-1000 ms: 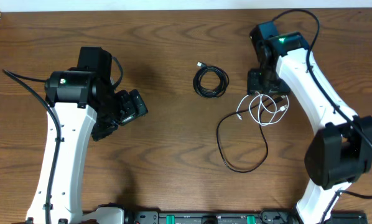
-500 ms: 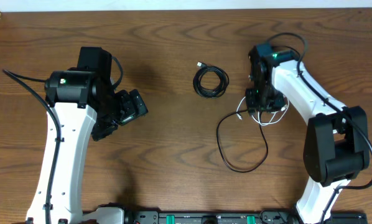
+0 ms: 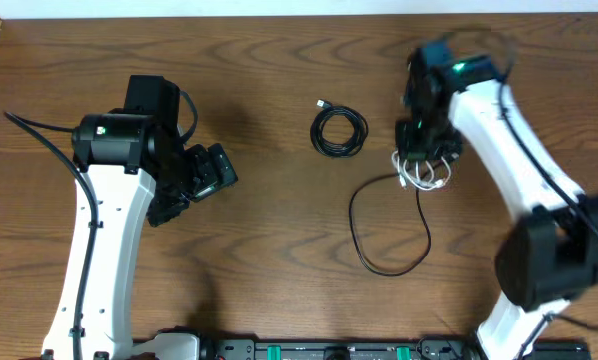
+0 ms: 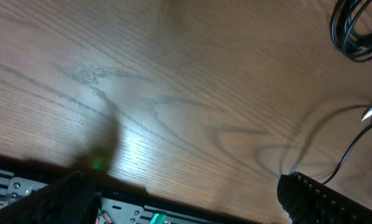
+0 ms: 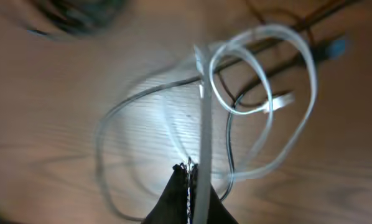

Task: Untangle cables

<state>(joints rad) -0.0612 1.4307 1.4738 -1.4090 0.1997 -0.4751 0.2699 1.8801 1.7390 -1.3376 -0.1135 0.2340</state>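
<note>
A white cable (image 3: 420, 176) hangs in bunched loops under my right gripper (image 3: 420, 150), which is shut on it. In the right wrist view the white cable (image 5: 204, 118) runs straight up from the closed jaws of the right gripper (image 5: 188, 169), and its loops hang over the wood. A loose black cable (image 3: 364, 250) curves from those loops toward the front. A second black cable (image 3: 339, 132) lies coiled to the left. My left gripper (image 3: 215, 170) is open over bare wood at the left. Its view shows the left gripper (image 4: 183, 193) wide with nothing in it, and the coil (image 4: 360, 31) far off.
A black rail (image 3: 329, 351) with green clips runs along the table's front edge, also seen as the rail (image 4: 173, 211) in the left wrist view. Thick black cords trail from both arms. The table's back edge (image 3: 279, 14) meets a white wall.
My right gripper came down onto the white cable, shut on it and pulled its spread loops into a tight bunch. The left arm has not moved.
</note>
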